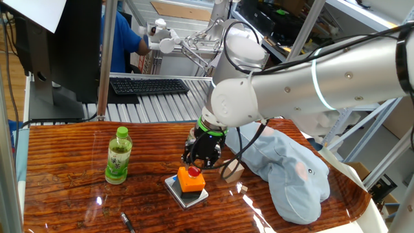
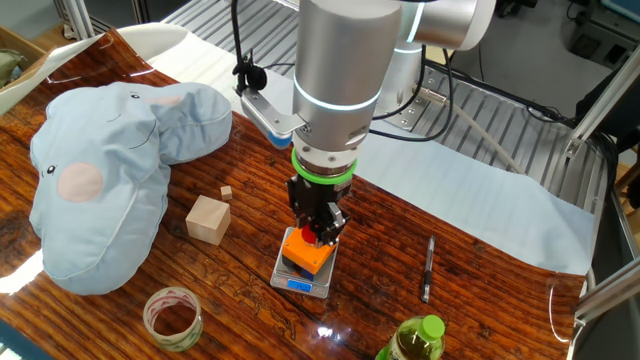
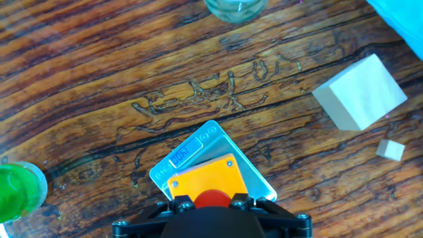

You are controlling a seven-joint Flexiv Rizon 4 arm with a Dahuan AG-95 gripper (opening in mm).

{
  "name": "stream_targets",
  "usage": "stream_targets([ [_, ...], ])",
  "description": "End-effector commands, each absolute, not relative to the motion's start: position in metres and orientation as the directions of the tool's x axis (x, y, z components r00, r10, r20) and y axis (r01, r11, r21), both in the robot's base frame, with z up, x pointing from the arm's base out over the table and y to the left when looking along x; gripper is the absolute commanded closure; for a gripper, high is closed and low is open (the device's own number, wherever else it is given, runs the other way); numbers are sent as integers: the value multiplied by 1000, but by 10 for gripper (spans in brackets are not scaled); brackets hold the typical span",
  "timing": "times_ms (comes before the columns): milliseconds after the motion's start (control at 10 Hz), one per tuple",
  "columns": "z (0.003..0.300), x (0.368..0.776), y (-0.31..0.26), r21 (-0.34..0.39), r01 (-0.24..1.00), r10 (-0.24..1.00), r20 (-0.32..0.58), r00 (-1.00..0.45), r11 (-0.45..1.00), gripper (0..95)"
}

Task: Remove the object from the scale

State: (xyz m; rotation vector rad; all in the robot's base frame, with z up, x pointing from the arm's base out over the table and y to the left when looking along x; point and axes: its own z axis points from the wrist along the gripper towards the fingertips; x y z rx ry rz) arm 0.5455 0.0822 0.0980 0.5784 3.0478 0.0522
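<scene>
The orange box with a red button (image 1: 191,180) sits on the thin silver scale (image 1: 176,188), whose blue display faces the table's front. Both also show in the other fixed view, the box (image 2: 304,254) and the scale (image 2: 297,284). In the hand view the box (image 3: 206,180) lies on the scale (image 3: 198,142) at the bottom edge. My gripper (image 1: 194,166) is straight above the box, its fingers (image 3: 178,205) pressed against either side of the red button. The box still rests on the scale.
A tan wooden cube (image 2: 208,219) and a tiny cube (image 2: 227,192) lie beside a big blue plush toy (image 2: 100,160). A green bottle (image 1: 118,155), a tape roll (image 2: 172,316) and a pen (image 2: 427,268) lie around the scale.
</scene>
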Motion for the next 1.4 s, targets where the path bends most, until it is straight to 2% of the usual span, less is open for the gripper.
stream_targets([
  [100, 95, 546, 82, 41, 368, 369, -32, -929, 929, 570],
  [300, 93, 545, 82, 42, 347, 349, -37, -937, 937, 570],
  [500, 93, 545, 82, 42, 317, 318, -34, -947, 948, 950],
  [900, 94, 544, 83, 41, 326, 327, -33, -944, 945, 950],
  [1400, 122, 524, 112, 34, 396, 397, -3, -918, 917, 950],
])
